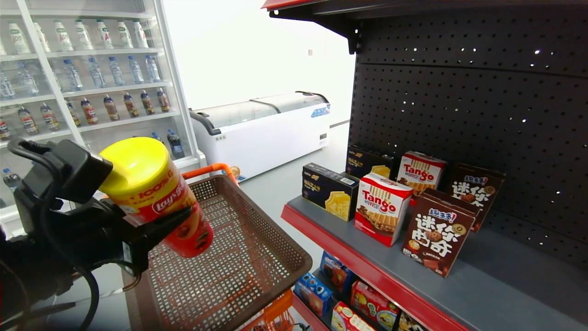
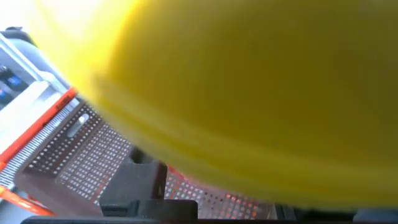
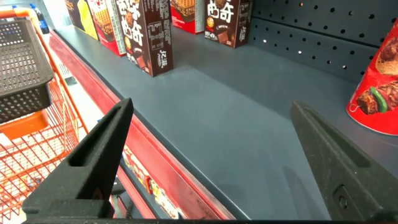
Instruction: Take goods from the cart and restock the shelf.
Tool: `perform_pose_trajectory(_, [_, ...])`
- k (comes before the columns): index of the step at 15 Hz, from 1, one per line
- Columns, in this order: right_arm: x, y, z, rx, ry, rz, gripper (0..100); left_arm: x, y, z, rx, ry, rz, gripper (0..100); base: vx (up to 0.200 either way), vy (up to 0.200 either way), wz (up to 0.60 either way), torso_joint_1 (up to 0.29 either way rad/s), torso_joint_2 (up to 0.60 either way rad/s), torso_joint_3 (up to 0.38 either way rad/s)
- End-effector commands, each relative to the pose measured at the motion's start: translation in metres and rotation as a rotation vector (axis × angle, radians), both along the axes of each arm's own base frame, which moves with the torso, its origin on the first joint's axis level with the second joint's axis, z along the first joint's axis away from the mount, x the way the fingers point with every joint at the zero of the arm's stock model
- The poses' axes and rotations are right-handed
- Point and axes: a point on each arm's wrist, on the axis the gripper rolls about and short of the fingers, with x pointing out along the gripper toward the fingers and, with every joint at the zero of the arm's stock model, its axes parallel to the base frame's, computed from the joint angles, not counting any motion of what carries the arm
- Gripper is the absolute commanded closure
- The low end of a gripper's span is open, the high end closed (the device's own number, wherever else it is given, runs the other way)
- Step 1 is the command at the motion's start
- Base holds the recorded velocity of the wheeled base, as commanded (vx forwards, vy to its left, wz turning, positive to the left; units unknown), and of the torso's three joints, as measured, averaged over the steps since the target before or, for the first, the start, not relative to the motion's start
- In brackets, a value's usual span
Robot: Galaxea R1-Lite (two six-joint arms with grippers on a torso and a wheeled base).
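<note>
Head view, gripped can [image 1: 156, 197], right wrist view, packet [image 3: 379, 93] on shelf [image 3: 236, 124]

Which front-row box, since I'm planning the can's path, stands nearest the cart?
The dark blue box with the yellow biscuit picture; the red-and-white box and brown box stand farther along.
</note>
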Motion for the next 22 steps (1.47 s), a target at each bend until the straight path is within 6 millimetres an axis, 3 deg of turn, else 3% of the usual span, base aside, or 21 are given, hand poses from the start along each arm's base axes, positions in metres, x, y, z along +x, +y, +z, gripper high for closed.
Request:
perform_pose_trajectory(1, [0.000, 0.000, 0.000, 0.000, 0.002, 0.001, 0, 0.006, -0.003, 0.002, -0.019, 0.008, -0.002, 100, 0.000, 0.000, 0.00, 0.000, 0.00, 0.000])
perform_pose_trajectory(10, [0.000, 0.000, 0.000, 0.000, 0.000, 0.001, 0, 0.016, -0.010, 0.004, -0.102, 0.049, -0.149, 100, 0.000, 0.000, 0.00, 0.000, 0.00, 0.000])
perform_pose_trajectory(22, [0.000, 0.000, 0.000, 0.000, 0.002, 0.001, 0, 0.010, -0.011, 0.014, -0.199, 0.036, -0.389, 100, 0.000, 0.000, 0.00, 0.000, 0.00, 0.000])
